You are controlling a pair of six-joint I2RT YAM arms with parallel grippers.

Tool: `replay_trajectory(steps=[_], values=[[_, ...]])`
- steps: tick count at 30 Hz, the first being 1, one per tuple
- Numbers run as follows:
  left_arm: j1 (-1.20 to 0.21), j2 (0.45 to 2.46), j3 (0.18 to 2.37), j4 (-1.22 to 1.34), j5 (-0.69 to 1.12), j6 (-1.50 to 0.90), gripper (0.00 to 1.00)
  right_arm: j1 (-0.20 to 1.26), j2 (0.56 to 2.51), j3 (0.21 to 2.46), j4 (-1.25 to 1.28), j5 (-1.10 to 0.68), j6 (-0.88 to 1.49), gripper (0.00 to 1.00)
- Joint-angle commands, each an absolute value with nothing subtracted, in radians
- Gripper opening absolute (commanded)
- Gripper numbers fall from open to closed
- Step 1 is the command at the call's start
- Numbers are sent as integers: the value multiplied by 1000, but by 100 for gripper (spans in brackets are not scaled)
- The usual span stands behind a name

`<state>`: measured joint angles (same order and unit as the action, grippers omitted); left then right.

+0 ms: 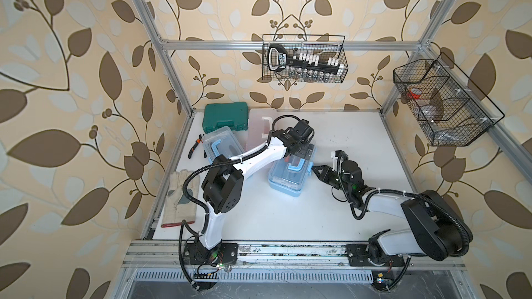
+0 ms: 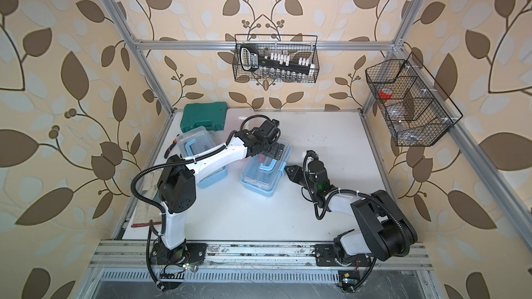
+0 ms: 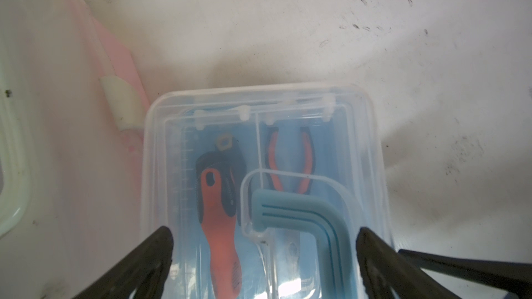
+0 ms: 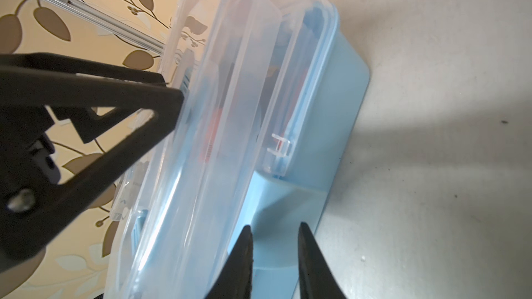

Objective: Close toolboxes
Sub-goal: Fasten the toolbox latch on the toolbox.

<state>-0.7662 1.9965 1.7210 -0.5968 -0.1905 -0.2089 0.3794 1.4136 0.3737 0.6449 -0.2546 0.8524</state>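
- Starting left: glove (image 1: pixel 180 197), pliers (image 1: pixel 195 146) and green case (image 1: pixel 226 119) lie along the worktop's left edge, not in play.
- Left blue toolbox (image 1: pixel 218 142) sits under the left arm's forearm, lid looks down. An elbow sweep could shunt it.
- Pink toolbox (image 1: pixel 259 127) at the back, lid looks down, just beside the middle box. A shove on one likely moves both.
- Middle blue toolbox (image 1: pixel 288 181) mid-worktop, lid down on base. Left pincer (image 3: pixel 263 231) fingers wide apart, straddling the lid's far end. An off-centre push could tip or skid the box.
- Right pincer (image 4: pixel 275 228) at the box's right end, fingers nearly together, slim gap, nothing clamped. Tips could slip off the latch, or shove the box instead of snapping it.
- Worktop (image 1: pixel 345 139): white, smooth, scuffed. Probably low grip.
- Room: aluminium frame, leaf wallpaper, back wire basket (image 1: pixel 305 58) and side wire basket (image 1: pixel 443 102), well apart from both arms.
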Motion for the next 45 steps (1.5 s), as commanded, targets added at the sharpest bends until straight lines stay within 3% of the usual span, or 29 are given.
replay_trajectory(steps=[1, 30, 39, 45], values=[[-778, 2077, 1637, -787, -49, -277, 99, 378, 1422, 353, 621, -235, 848, 23], [-861, 2121, 1476, -664, 71, -365, 99, 423, 1563, 530, 575, -249, 806, 19], [-896, 2150, 1456, -632, 105, -400, 99, 436, 1633, 566, 662, -288, 868, 19], [-910, 2167, 1462, -619, 122, -409, 99, 459, 1621, 652, 537, -240, 843, 20]])
